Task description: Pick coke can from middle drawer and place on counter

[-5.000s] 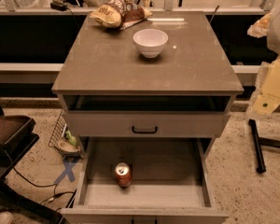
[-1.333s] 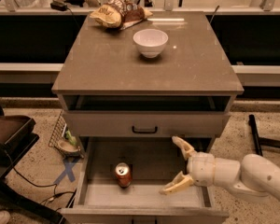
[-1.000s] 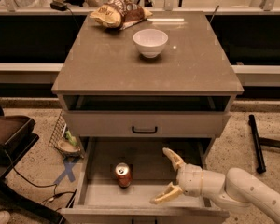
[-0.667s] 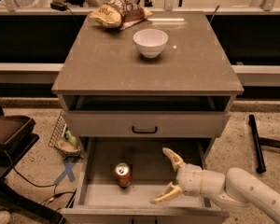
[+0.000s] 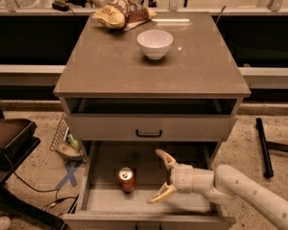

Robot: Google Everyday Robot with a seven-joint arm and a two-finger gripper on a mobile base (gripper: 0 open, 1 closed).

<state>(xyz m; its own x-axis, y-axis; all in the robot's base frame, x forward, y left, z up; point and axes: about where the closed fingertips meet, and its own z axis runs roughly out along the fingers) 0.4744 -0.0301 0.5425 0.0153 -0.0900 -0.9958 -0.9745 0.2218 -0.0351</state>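
The coke can [image 5: 126, 179] stands upright on the floor of the open middle drawer [image 5: 98, 200], left of centre. My gripper [image 5: 161, 178] reaches in from the lower right, inside the drawer, just right of the can and not touching it. Its two tan fingers are spread wide, one [image 5: 165, 158] up and back, one [image 5: 161, 194] low and forward. The gripper is empty. The counter [image 5: 105, 66] forms the cabinet's top above.
A white bowl [image 5: 154, 43] sits on the counter near the back centre, and snack bags [image 5: 119, 15] lie at its back left. A closed drawer front with a black handle [image 5: 149, 133] is above the open drawer. A black stand [image 5: 9, 143] is at left.
The arm has come in from the right and lowered into the drawer, moving left toward the can. The fingers stay open. The can has not moved.
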